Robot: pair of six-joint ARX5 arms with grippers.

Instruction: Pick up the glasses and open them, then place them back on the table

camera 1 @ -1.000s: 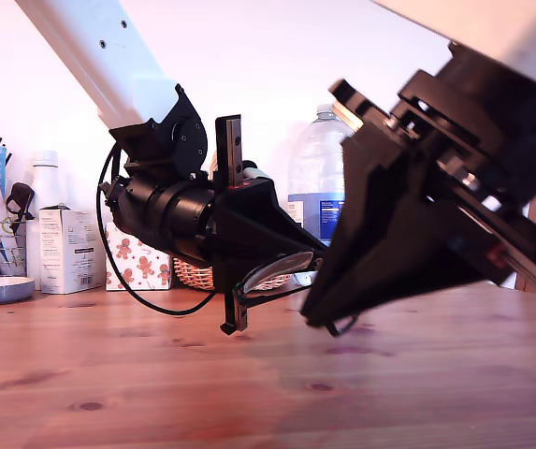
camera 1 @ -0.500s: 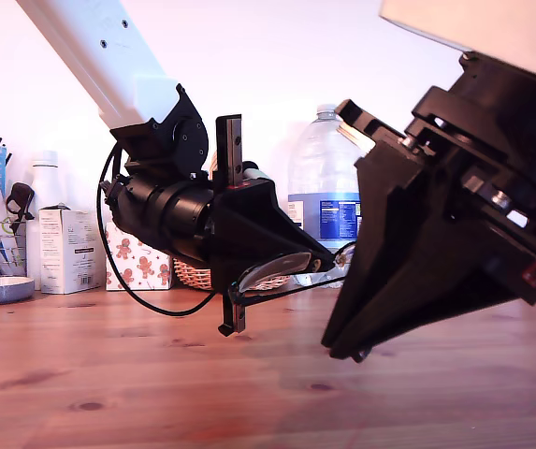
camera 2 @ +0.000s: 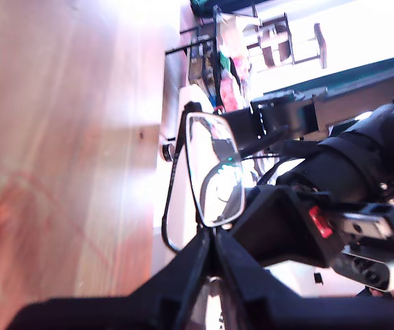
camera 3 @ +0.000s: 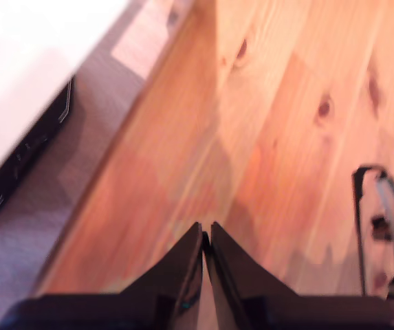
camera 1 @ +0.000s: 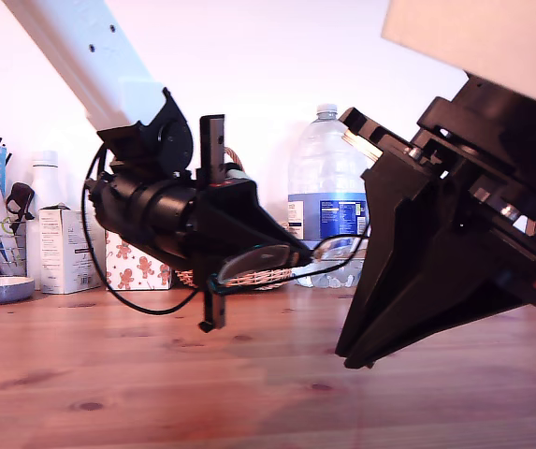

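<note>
Glasses (camera 2: 214,172) up off the table (camera 1: 249,393), your first gripper (camera 2: 214,237) pinched on the frame, second gripper (camera 3: 205,237) beside them, jaws together on nothing you can make out.

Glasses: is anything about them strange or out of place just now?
Only that the glasses are off the table, held tilted in the air by my first gripper, shut on the frame at one lens's edge. No damage shows.

My first gripper (camera 2: 214,237) and my second gripper (camera 3: 206,237) both hang above the table, jaws pinched together.
</note>
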